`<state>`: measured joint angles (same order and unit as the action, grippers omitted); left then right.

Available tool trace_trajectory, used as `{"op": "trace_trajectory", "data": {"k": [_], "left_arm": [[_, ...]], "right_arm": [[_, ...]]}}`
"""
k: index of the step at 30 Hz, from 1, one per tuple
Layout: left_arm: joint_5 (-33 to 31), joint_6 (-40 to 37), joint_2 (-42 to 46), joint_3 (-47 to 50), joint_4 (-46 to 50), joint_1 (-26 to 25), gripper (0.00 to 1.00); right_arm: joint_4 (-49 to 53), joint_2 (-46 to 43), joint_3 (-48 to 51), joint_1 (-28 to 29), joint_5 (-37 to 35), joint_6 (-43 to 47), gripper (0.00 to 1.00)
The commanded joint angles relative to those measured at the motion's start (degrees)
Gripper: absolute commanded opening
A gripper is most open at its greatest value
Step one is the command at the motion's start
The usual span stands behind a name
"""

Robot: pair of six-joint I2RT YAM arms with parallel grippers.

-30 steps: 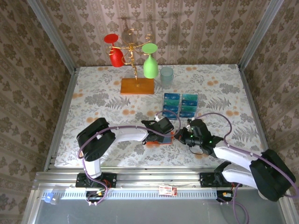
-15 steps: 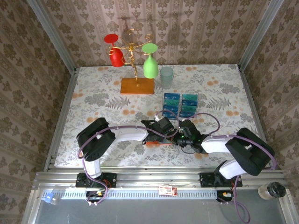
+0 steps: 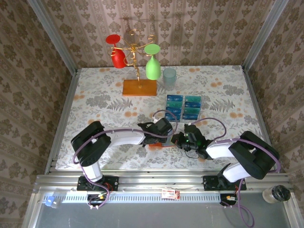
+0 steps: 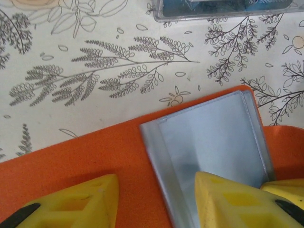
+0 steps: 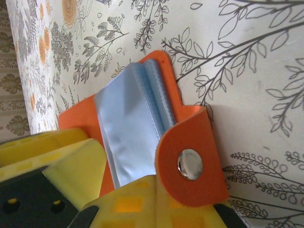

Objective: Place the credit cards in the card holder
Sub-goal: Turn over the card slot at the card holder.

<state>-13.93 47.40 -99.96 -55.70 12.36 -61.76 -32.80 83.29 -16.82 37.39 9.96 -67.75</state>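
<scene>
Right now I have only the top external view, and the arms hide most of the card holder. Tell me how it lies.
Observer: The card holder lies open on the table, its grey-blue pocket facing up.
Operator: Give me the left hand's position.
Observer: The left hand is open, with one finger over the orange cover and the other over the pocket.
Operator: Now the right hand.
Observer: The right hand is shut on the holder's edge, beside the orange tab with its silver snap.
</scene>
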Motion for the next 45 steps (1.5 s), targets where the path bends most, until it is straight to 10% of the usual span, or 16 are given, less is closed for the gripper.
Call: {"op": "trace_trajectory", "data": {"k": [1,45], "left_arm": [[-0.3,7.2,1.4,2.7,-2.9,-1.9,0.47],[-4.6,17.9,4.8,18.2,-19.2,-6.6,0.48]], "right_arm": [[2.6,-0.8,1.2,0.3,-3.1,-0.5,0.0],[4.0,-2.7,3.8,2.8,-7.6,-4.5,0.0]]}}
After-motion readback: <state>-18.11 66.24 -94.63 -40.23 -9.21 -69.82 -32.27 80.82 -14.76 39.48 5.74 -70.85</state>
